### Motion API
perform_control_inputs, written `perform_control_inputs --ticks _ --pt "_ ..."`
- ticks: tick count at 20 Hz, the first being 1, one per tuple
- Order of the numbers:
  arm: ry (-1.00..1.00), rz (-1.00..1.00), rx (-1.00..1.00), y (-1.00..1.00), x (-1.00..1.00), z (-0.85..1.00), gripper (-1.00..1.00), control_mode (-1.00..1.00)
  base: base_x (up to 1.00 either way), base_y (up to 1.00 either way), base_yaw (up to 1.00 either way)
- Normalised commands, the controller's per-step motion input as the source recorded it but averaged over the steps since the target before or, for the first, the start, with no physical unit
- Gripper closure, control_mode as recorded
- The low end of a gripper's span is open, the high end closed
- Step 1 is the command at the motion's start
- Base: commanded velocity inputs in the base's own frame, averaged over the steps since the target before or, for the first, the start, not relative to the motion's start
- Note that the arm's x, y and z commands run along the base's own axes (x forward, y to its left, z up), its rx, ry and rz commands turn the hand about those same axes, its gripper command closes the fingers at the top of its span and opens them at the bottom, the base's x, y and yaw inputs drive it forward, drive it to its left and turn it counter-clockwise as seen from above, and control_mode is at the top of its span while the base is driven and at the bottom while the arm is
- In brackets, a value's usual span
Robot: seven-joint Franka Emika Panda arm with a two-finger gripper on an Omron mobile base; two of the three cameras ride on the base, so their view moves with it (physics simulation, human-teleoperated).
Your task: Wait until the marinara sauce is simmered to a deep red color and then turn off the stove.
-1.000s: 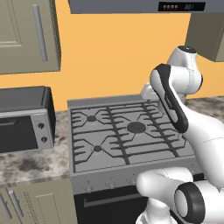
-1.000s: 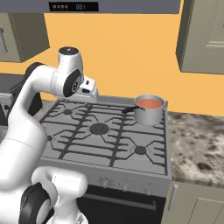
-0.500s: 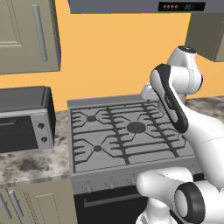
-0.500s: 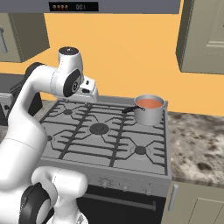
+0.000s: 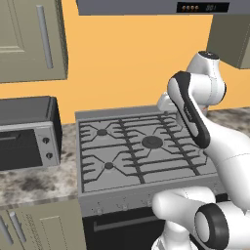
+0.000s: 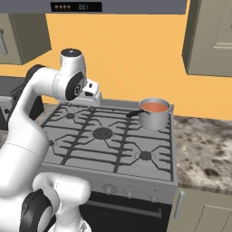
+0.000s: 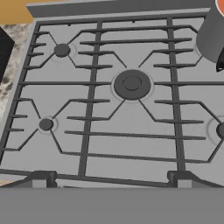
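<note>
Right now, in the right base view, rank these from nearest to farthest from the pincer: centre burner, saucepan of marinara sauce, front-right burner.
From the pincer, over the stove's back left:
1. Centre burner, just below it.
2. Saucepan of marinara sauce, back right.
3. Front-right burner, near the front edge.

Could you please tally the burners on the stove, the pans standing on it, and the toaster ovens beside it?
Burners on the stove: 5
Saucepan with sauce: 1
Toaster oven: 1
Total: 7
</note>
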Motion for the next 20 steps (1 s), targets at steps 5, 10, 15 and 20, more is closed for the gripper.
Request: perform_control_inputs --ticks 5,10,15,20 --pt "0.00 0.00 0.00 0.00 0.00 0.00 -1.00 -1.00 0.00 0.00 0.00" --pt "0.00 0.00 0.00 0.00 0.00 0.00 -1.00 -1.00 0.00 0.00 0.00" --pt "0.00 0.00 0.00 0.00 0.00 0.00 -1.00 -1.00 0.00 0.00 0.00" --pt "0.00 0.00 0.00 0.00 0.00 0.00 -1.00 -1.00 0.00 0.00 0.00"
